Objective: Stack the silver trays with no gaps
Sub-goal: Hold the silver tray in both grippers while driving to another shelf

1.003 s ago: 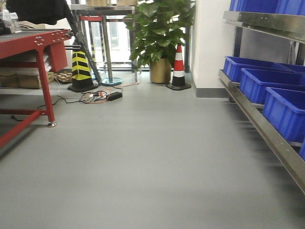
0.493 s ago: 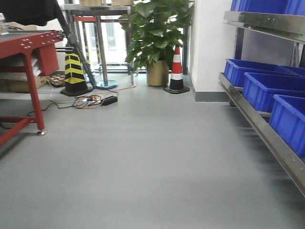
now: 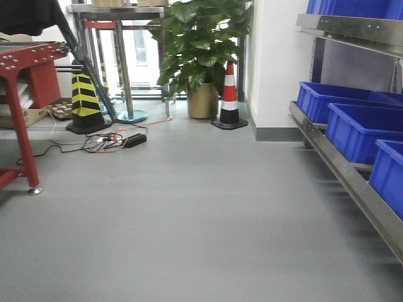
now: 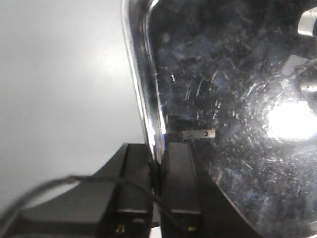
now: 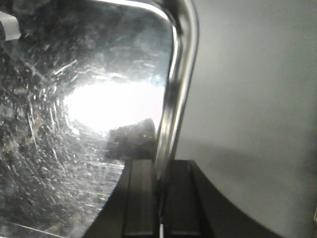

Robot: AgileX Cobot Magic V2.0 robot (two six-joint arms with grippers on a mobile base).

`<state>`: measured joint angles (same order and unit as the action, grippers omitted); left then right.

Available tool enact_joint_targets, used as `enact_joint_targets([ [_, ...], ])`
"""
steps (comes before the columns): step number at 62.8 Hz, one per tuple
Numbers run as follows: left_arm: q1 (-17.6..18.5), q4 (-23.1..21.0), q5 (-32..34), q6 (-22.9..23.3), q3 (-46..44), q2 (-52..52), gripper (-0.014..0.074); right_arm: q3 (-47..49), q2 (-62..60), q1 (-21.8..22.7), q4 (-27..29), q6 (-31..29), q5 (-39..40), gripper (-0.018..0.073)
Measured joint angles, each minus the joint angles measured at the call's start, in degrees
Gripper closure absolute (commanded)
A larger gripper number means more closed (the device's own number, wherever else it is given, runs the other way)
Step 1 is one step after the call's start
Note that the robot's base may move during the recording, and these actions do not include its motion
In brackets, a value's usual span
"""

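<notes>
We see a silver tray (image 4: 223, 99) held above the grey floor (image 4: 59, 99) in the left wrist view. Its scratched, shiny bottom fills the right side of the picture and its thin rim runs down towards the camera. The left gripper (image 4: 159, 153) is clamped on that rim, one black finger (image 4: 136, 168) outside the tray and the other inside it.

In the right wrist view we find a silver tray (image 5: 74, 124) on the left of the picture, with a bright glare on its bottom and its rounded corner at the top. The right gripper (image 5: 161, 173) pinches this rim the same way, a finger on each side of the edge. We cannot tell whether both views show one tray.

Ahead of us lies open floor. Blue bins (image 3: 359, 129) sit along a steel shelf rail (image 3: 352, 182) on the right. A potted plant (image 3: 201, 38) and a striped traffic cone (image 3: 229, 94) stand by the far wall. A yellow-and-black cone (image 3: 83, 100), loose cables (image 3: 107, 141) and a red workbench (image 3: 25, 56) are on the left.
</notes>
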<state>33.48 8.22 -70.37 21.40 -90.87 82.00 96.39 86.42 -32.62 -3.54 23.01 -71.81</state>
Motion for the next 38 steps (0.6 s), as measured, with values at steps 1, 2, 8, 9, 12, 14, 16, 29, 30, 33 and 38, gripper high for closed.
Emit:
enact_joint_targets([
  [1, 0.0, 0.0, 0.0, 0.0, 0.0, 0.0, 0.0644, 0.0, 0.0, 0.0, 0.0, 0.0, 0.0, 0.0501],
  [2, 0.0, 0.0, 0.0, 0.0, 0.0, 0.0, 0.0644, 0.0, 0.0, 0.0, 0.0, 0.0, 0.0, 0.0501],
  [8, 0.0, 0.0, 0.0, 0.0, 0.0, 0.0, 0.0644, 0.0, 0.0, 0.0, 0.0, 0.0, 0.0, 0.0501],
  [9, 0.0, 0.0, 0.0, 0.0, 0.0, 0.0, 0.0644, 0.0, 0.0, 0.0, 0.0, 0.0, 0.0, 0.0501],
  [12, 0.0, 0.0, 0.0, 0.0, 0.0, 0.0, 0.0644, 0.0, 0.0, 0.0, 0.0, 0.0, 0.0, 0.0501],
  [14, 0.0, 0.0, 0.0, 0.0, 0.0, 0.0, 0.0644, 0.0, 0.0, 0.0, 0.0, 0.0, 0.0, 0.0501],
  [16, 0.0, 0.0, 0.0, 0.0, 0.0, 0.0, 0.0644, 0.0, 0.0, 0.0, 0.0, 0.0, 0.0, 0.0501],
  [29, 0.0, 0.0, 0.0, 0.0, 0.0, 0.0, 0.0644, 0.0, 0.0, 0.0, 0.0, 0.0, 0.0, 0.0501],
  [30, 0.0, 0.0, 0.0, 0.0, 0.0, 0.0, 0.0644, 0.0, 0.0, 0.0, 0.0, 0.0, 0.0, 0.0501],
  [33, 0.0, 0.0, 0.0, 0.0, 0.0, 0.0, 0.0644, 0.0, 0.0, 0.0, 0.0, 0.0, 0.0, 0.0501],
  [38, 0.0, 0.0, 0.0, 0.0, 0.0, 0.0, 0.0644, 0.0, 0.0, 0.0, 0.0, 0.0, 0.0, 0.0501],
])
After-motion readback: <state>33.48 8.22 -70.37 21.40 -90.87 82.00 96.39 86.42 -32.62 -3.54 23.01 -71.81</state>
